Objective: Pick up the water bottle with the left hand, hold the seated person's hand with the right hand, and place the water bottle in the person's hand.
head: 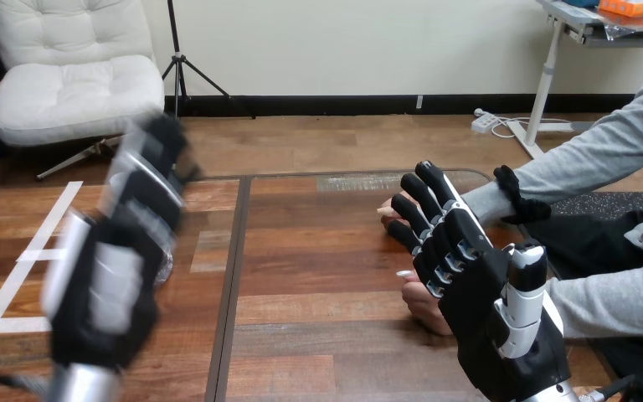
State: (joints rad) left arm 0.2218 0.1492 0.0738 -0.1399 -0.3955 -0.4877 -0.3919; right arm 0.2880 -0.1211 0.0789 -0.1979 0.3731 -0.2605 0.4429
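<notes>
My left hand is raised over the table's left part, blurred, its palm toward me and its fingers stretched up and forward. A small clear piece that may be the water bottle peeks out at that hand's right edge; the rest is hidden behind it. My right hand is open at the right, its straight fingers lying over the person's hands. One of the person's hands shows past my fingertips, and another lies under my palm. I see no curl round either.
The wooden table has a dark seam running front to back left of the middle. White tape strips lie on its left part. The person's grey-sleeved arms reach in from the right edge.
</notes>
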